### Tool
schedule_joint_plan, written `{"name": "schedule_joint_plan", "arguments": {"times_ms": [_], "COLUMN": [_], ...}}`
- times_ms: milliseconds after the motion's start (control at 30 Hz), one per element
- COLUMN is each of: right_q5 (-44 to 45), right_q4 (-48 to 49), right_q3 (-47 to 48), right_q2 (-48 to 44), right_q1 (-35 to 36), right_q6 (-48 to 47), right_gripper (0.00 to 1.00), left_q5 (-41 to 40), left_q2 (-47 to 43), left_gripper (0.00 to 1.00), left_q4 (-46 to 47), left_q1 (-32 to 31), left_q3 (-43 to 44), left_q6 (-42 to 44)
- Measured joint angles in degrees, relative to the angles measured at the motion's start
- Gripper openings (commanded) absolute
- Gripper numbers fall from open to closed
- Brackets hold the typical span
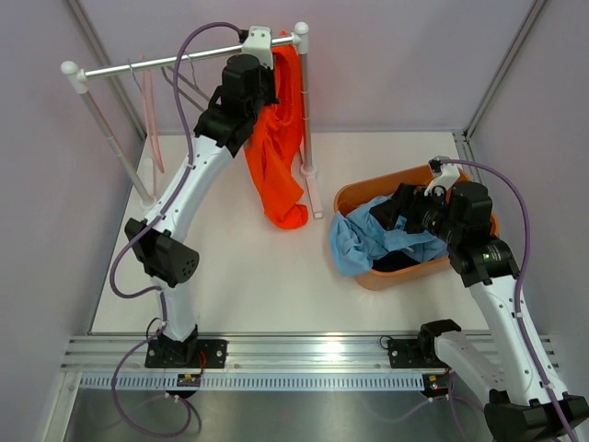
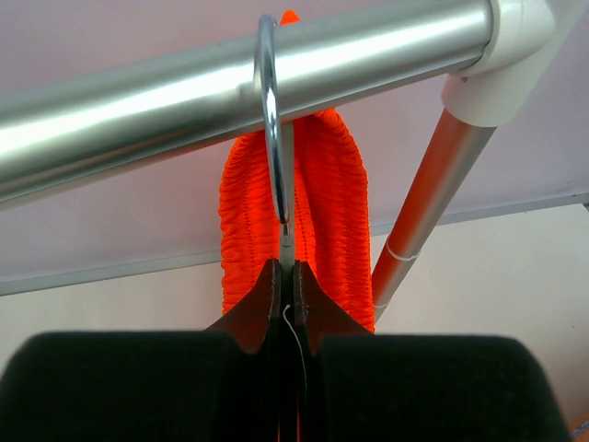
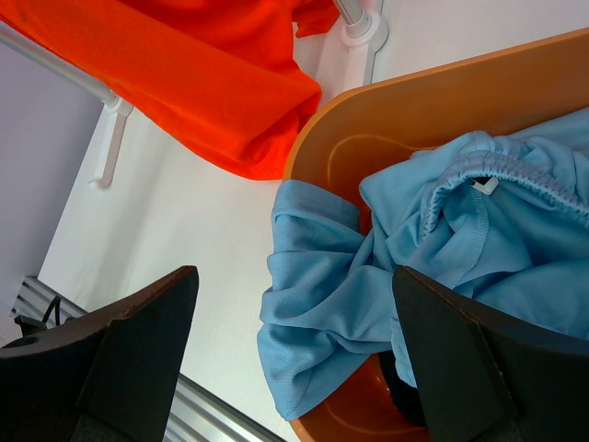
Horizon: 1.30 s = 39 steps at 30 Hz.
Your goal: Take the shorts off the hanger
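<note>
The bright orange shorts [image 1: 276, 157] hang from a hanger at the right end of the rack's rail [image 1: 175, 62]. In the left wrist view their gathered waistband [image 2: 336, 212] drapes behind the hanger's metal hook [image 2: 269, 110], which loops over the rail [image 2: 184, 92]. My left gripper [image 2: 287, 276] is up at the rail [image 1: 260, 69], shut on the hook's stem. My right gripper [image 3: 294, 276] stands open over the orange basket [image 1: 359, 193]. The light blue shorts [image 3: 350, 276] spill over the basket's rim [image 1: 368, 241]. Dark navy shorts [image 1: 396, 262] lie beneath them.
Pink hangers [image 1: 152, 120] and bare metal hangers [image 1: 189, 87] hang on the rail's left part. The rack's right post [image 1: 306, 110] stands between the orange shorts and the basket, and its left post [image 1: 115, 147] is near the left wall.
</note>
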Motion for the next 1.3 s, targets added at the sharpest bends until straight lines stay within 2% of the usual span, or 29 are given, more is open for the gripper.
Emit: {"name": "schedule_joint_plan", "arguments": {"times_ms": [600, 933, 1100, 1200, 1300], "right_q5": [0.26, 0.26, -0.15, 0.15, 1.14], "right_q4": [-0.02, 0.02, 0.09, 0.42, 0.46], "right_q3": [0.00, 0.00, 0.00, 0.22, 2.19], "right_q2": [0.22, 1.44, 2.12, 2.14, 3.89], "right_q1": [0.00, 0.00, 0.31, 2.25, 7.08], "right_q6": [-0.04, -0.07, -0.04, -0.02, 0.02], "right_gripper": [0.95, 0.95, 0.94, 0.94, 0.93], "left_q5": [1.27, 2.12, 3.37, 4.66, 5.22], "left_q2": [-9.05, -16.76, -23.82, -29.49, -33.73], "left_gripper": [0.00, 0.00, 0.00, 0.00, 0.00], "left_q4": [-6.14, -12.39, -14.21, -14.95, -16.26], "left_q1": [-0.79, -2.71, -3.69, -4.52, -6.75], "left_q3": [-5.62, -15.15, -22.93, -28.57, -31.47], "left_q6": [0.00, -1.81, -3.72, -4.68, -4.83]}}
